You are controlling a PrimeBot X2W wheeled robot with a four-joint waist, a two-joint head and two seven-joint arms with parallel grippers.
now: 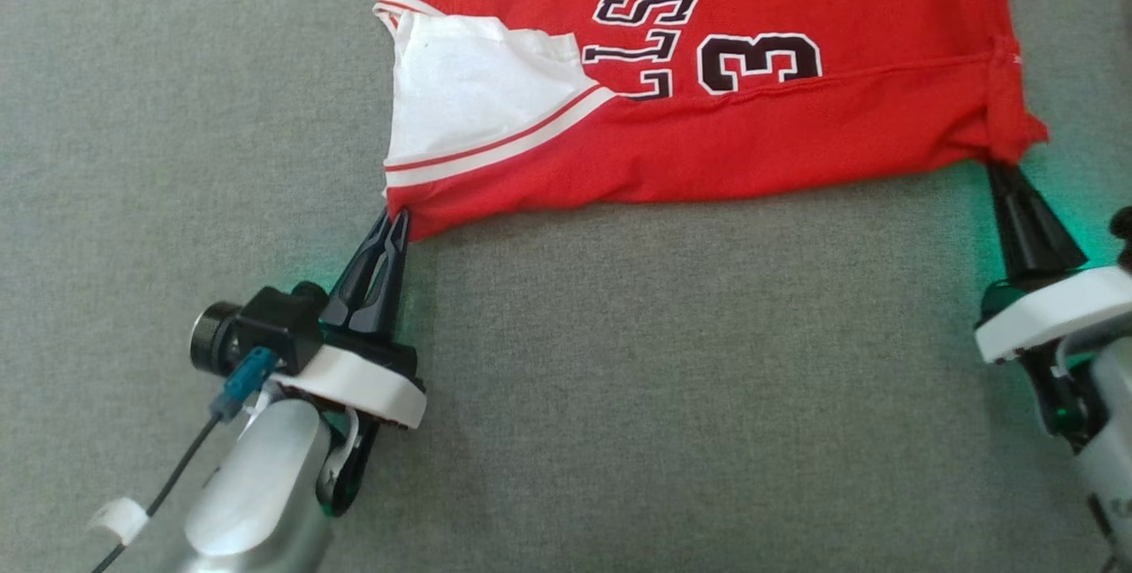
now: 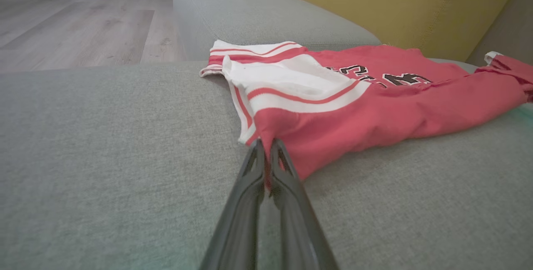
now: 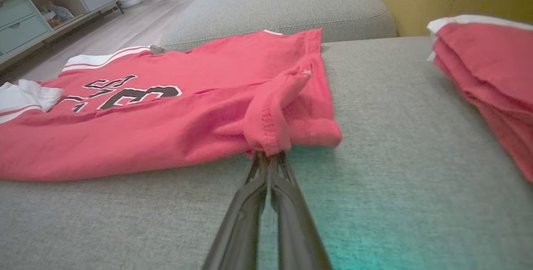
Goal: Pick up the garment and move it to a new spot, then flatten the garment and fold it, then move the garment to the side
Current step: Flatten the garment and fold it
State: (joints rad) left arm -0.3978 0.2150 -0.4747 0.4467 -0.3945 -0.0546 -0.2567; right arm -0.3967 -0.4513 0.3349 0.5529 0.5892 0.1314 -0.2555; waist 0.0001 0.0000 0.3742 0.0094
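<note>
- The jersey (image 1: 707, 140) lies partly folded on the grey sofa (image 1: 619, 396), its long axis running left to right.
- The left claw (image 1: 397, 219) is pinched tight on the near left corner, below the white panel (image 1: 460, 87).
- The right claw (image 1: 998, 169) is pinched tight on the bunched near right corner.
- Both claws hold the near edge and the cloth spreads away from them, so the next fold likely carries that edge forward with both arms together.
</note>
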